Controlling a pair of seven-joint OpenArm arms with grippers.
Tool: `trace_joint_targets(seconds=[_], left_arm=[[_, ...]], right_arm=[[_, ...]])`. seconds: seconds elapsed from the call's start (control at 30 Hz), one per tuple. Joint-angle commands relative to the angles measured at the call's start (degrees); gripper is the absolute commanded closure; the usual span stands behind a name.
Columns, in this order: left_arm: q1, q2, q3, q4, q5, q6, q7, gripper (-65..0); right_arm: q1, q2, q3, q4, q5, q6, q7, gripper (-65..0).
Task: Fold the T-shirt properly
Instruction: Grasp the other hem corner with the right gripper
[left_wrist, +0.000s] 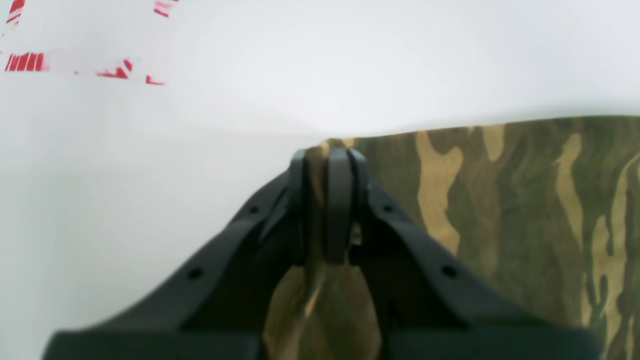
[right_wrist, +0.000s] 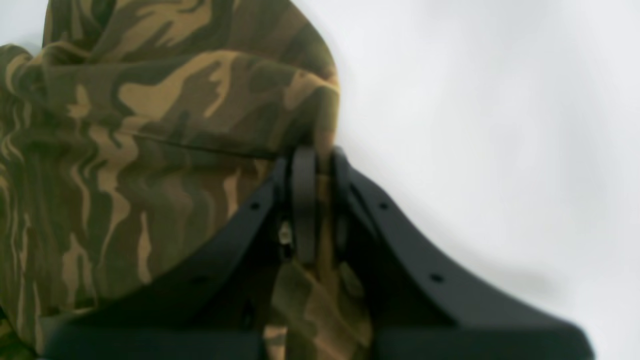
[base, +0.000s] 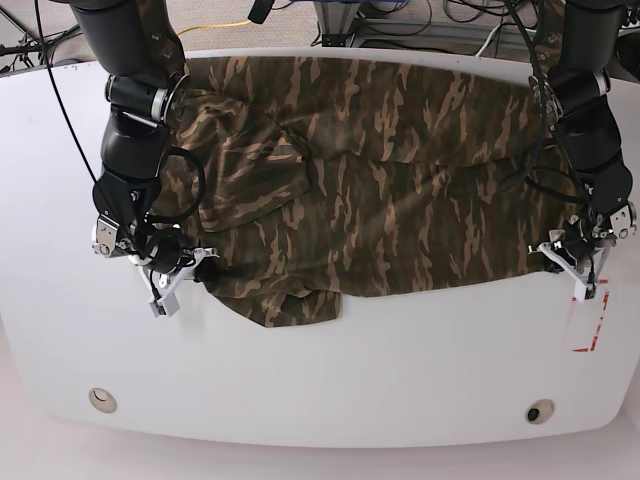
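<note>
The camouflage T-shirt (base: 380, 180) lies spread across the white table (base: 330, 370), its far edge at the table's back. My left gripper (left_wrist: 330, 157) is shut on a corner of the T-shirt (left_wrist: 525, 200), and cloth bunches between its fingers (left_wrist: 340, 200). In the base view that left gripper (base: 548, 258) sits at the cloth's near right corner. My right gripper (right_wrist: 312, 155) is shut on a fold of the T-shirt (right_wrist: 150, 125), which drapes to its left. In the base view this right gripper (base: 195, 268) holds the near left edge.
Red tape marks (base: 592, 325) lie on the table by the left gripper, also seen as red tape (left_wrist: 27, 61) in the left wrist view. Two round holes (base: 100, 399) sit near the table's front edge. Cables (base: 420, 15) run behind the table.
</note>
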Motion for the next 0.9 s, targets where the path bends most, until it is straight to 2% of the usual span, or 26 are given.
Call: trace_joint_targets(seconds=[0.0, 0.2, 0.37, 0.67, 0.87], left_arm=[[-2.4, -0.8, 0.9, 1.2, -1.0, -0.1, -1.2, -1.8], [-4.1, -0.8, 1.1, 4.9, -0.9, -0.1, -1.2, -1.7], [-4.3, -0.7, 1.2, 8.3, -0.9, -0.4, -1.2, -1.7], [-3.6, -0.6, 4.4, 17.2, -1.4, -0.8, -1.1, -1.7], [-1.7, -0.2, 4.8, 21.8, -1.4, -5.0, -1.1, -1.7]], right_arm=[[2.0, 0.8, -0.1, 0.8, -0.7, -0.1, -0.3, 0.0], [3.1, 0.8, -0.3, 3.6, -1.0, -0.1, -0.4, 0.0], [3.7, 2.4, -0.5, 6.4, -0.9, -0.1, -3.5, 0.0], [4.3, 2.9, -0.4, 13.8, -0.7, -0.1, -8.6, 0.0], [1.8, 2.9, -0.2, 22.6, -0.6, -0.1, -13.9, 0.0]])
